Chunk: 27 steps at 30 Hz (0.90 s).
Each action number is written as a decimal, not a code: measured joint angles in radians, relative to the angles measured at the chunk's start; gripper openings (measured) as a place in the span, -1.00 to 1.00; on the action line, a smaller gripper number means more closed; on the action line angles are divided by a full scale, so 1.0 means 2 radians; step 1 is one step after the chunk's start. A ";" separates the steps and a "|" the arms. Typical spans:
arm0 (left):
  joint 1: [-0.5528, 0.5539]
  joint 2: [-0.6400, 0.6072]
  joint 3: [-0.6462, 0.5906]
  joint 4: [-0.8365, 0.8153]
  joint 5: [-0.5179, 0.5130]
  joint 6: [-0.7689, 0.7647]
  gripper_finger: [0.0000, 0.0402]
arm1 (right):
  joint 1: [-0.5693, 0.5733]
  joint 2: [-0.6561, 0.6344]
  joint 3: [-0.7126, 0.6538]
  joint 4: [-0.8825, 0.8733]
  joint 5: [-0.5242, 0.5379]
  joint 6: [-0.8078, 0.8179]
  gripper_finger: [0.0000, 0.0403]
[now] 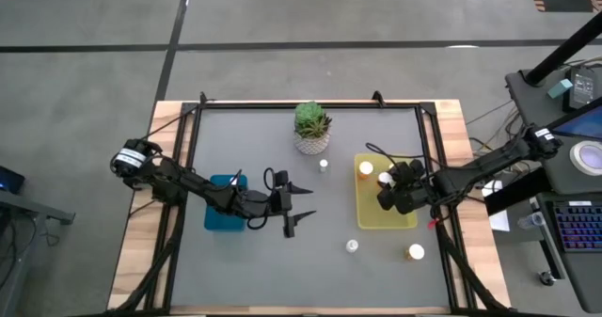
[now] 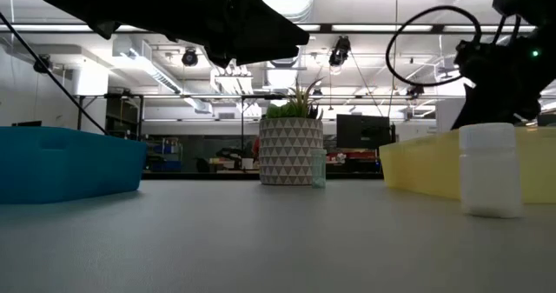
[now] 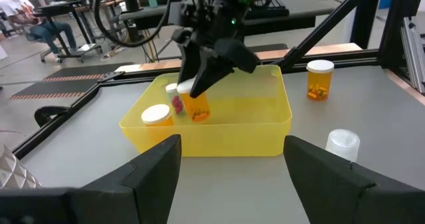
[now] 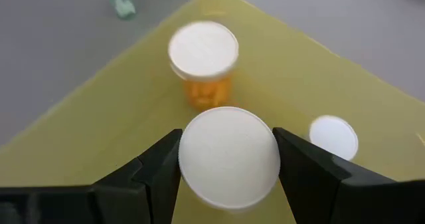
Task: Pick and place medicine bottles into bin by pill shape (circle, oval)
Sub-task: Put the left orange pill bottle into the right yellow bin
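our right pincer (image 4: 226, 159) grips a bottle (image 4: 228, 156) over the yellow bin (image 3: 219, 127); we should lower before releasing; left pincer (image 1: 299, 207) spread, empty.

1 overhead, 1 table-level, 2 wrist views; yellow bin (image 1: 384, 212) common to all 4.

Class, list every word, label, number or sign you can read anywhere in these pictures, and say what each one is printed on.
No text can be read in any view.
Amber medicine bottle with white cap: no legible label.
White-capped bottle held in the right pincer over the yellow plastic bin: cap is blank.
Frosted white bottle: no print shows.
Patterned white plant pot: only a triangle pattern, no words.
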 joint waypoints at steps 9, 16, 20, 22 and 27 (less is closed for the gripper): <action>0.001 0.000 0.000 0.000 0.000 0.000 0.24 | 0.000 0.003 -0.009 0.004 0.000 0.002 0.04; 0.001 0.000 0.000 0.000 0.000 0.000 0.24 | 0.000 0.011 -0.010 0.006 0.000 0.004 0.23; 0.001 0.000 0.000 0.000 0.000 0.000 0.24 | 0.000 0.013 -0.009 0.005 0.000 0.007 0.33; 0.001 0.000 0.000 0.000 0.000 0.000 0.24 | 0.000 0.012 -0.006 0.003 0.000 0.007 0.34; 0.001 0.000 0.000 0.000 0.000 0.000 0.24 | 0.000 0.012 0.018 -0.015 0.000 0.006 0.30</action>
